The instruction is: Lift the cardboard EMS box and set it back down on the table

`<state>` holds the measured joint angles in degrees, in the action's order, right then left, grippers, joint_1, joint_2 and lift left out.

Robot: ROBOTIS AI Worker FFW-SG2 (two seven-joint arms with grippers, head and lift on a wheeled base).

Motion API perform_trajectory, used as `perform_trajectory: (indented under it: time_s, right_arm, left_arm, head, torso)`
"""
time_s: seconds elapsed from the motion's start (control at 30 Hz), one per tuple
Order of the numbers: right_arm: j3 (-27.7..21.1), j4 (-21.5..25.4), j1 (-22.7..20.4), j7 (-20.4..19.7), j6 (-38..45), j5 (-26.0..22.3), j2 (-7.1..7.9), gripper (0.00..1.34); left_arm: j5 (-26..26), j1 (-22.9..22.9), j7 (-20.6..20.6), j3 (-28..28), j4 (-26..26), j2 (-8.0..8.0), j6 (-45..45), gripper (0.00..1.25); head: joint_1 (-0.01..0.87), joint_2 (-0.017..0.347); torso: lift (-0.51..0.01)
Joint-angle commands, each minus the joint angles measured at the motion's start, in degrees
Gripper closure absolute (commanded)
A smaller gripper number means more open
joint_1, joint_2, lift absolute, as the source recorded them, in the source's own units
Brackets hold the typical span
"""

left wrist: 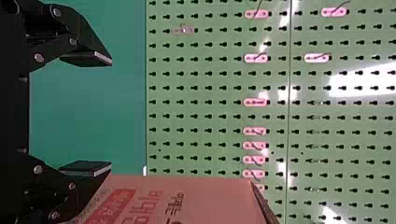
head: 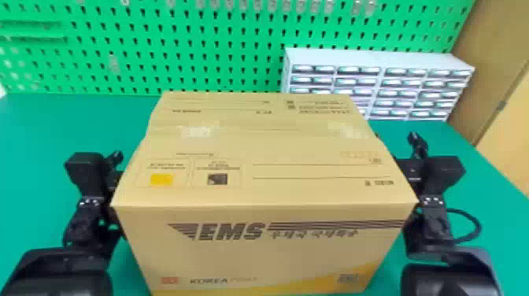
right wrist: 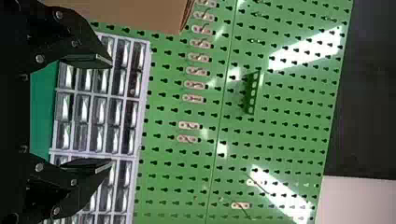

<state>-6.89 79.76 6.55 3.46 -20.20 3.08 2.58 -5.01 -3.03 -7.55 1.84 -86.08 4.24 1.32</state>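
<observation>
Cardboard EMS box (head: pixel 259 157) is seen upright at the centre of the head view, its printed front turned toward the robot. At its nine o'clock is placed the left pincer (head: pixel 115 158), and at its three o'clock the right pincer (head: pixel 417 144); whether the box is touched by either cannot be told. The fingers of the left pincer (left wrist: pixel 111 114) are spread wide with nothing gripped between them, as are those of the right pincer (right wrist: pixel 112 113). Whether the box is raised off the green surface (head: pixel 43 157) cannot be told. Beyond it, a drawer cabinet (head: pixel 378 59) is seen at one o'clock and a green pegboard (head: pixel 220 59) at twelve.
</observation>
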Motion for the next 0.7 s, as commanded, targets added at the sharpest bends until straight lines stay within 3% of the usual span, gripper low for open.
perform_trajectory:
  time_s: [0.0,0.27,0.67]
  right_arm:
    - [1.35,-0.57,0.30,-0.12,-0.10,0.00,-0.12,0.51]
    - [1.52,-0.66,0.04,-0.12,-0.10,-0.09,0.05,0.51]
    - [3.72,-0.13,3.03,-0.12,-0.19,-0.88,0.84,0.51]
  left_arm:
    - [-0.62,-0.13,-0.36,-1.22,0.38,-0.02,-0.01,0.46]
    - [-1.06,-0.39,-0.71,-1.48,0.47,-0.02,-0.09,0.46]
    - [-1.06,-3.21,-2.64,-1.92,-0.67,-0.11,-0.01,0.46]
  head:
    - [0.678,-0.014]
    - [0.678,-0.014]
    - [0.678,-0.014]
  torso:
    - [-0.115]
    - [-0.115]
    - [-0.115]
